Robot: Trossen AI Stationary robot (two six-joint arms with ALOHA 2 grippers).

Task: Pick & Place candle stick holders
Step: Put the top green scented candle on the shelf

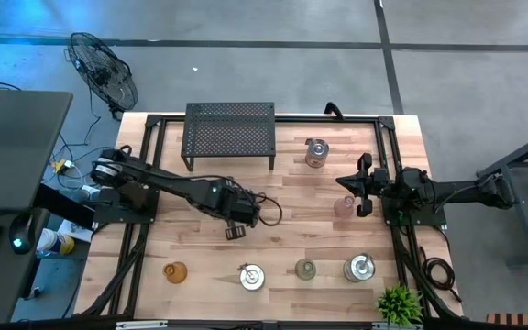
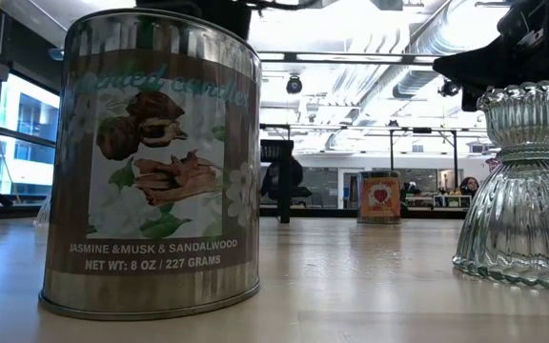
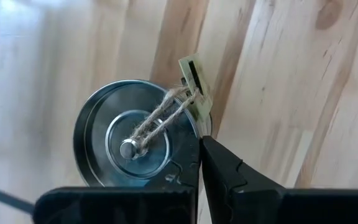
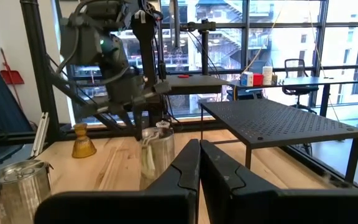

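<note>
A shiny silver candle stick holder (image 3: 123, 146) with a round lid, a twine loop and a paper tag sits under my left gripper (image 3: 201, 142) near the table's middle. From the side, the holder (image 4: 157, 155) is out of sight. In the high view the left gripper (image 1: 236, 227) covers the holder. Whether its base is off the table, my right gripper's fingers hide. My right gripper (image 1: 340, 181) waits shut at the table's right side, touching nothing; its shut fingers (image 4: 199, 149) point toward the left arm. My left gripper is shut on the holder's rim, beside the paper tag. The two fingers pinch it between their tips, coming from above and pointing steeply down. The twine (image 3: 160, 118) runs from the tag back to the lid's knob (image 3: 128, 149).
A black perforated rack (image 1: 229, 133) stands at the far edge, a silver holder (image 1: 316, 153) to its right. A pink glass holder (image 1: 345, 206) stands by my right gripper. Along the near edge stand amber (image 1: 174, 271), silver (image 1: 250, 276), olive (image 1: 305, 269) and silver (image 1: 359, 268) holders, and a plant (image 1: 399, 305).
</note>
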